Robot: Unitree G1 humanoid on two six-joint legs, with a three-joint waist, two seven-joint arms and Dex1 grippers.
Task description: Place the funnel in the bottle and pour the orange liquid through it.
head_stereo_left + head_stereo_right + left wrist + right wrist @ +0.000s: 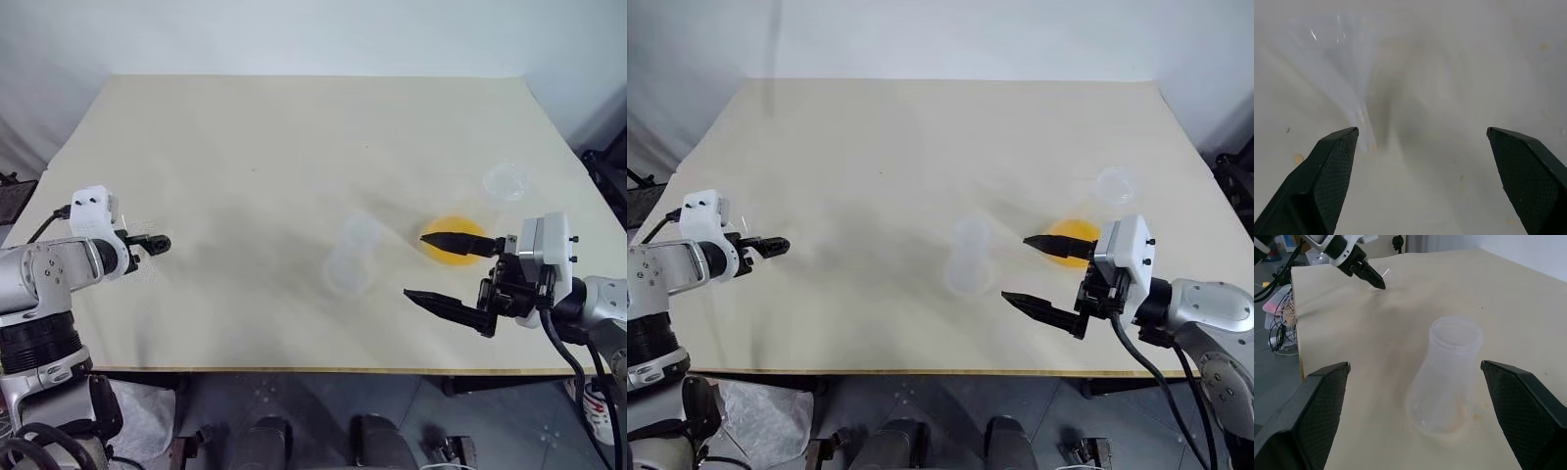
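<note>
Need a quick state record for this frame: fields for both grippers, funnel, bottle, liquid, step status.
left gripper: jaws wide open, holding nothing
right gripper: jaws wide open, holding nothing, facing the bottle without touching it
funnel: on the table just ahead of the left gripper, not gripped
bottle: upright mid-table, mouth empty
orange liquid: in its vessel right of the bottle, partly behind the right gripper
other: clear round item at the far right
step status: funnel not yet in bottle, nothing poured
</note>
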